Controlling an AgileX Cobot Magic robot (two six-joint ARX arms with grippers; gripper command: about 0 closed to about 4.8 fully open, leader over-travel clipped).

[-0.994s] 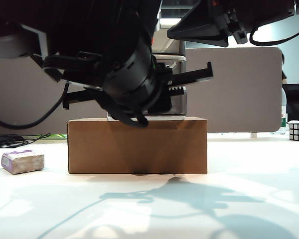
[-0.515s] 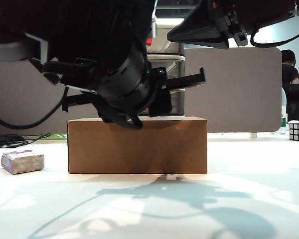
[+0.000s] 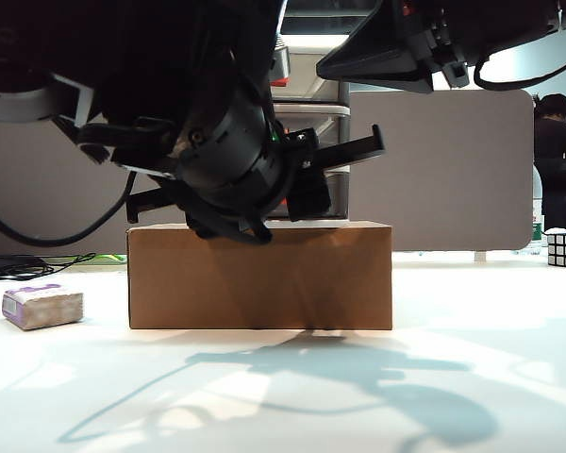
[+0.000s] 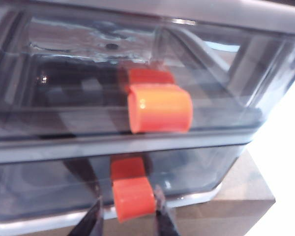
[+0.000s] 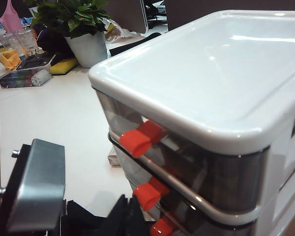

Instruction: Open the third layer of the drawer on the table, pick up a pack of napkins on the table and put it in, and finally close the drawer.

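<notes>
With the left gripper (image 4: 126,219) fingers spread beside the bottom handle (image 4: 132,197) and the right gripper (image 5: 125,216) fingers shut, a loose pinch could slip off the third layer (image 4: 64,189).

Drawer (image 3: 313,142) sits on the box (image 3: 259,276), right behind the left end effector (image 4: 128,221); napkin pack (image 3: 42,306) lies on the worktop (image 3: 472,311), far left below it.

Backlit, dark silhouettes, perhaps slight blur
</notes>
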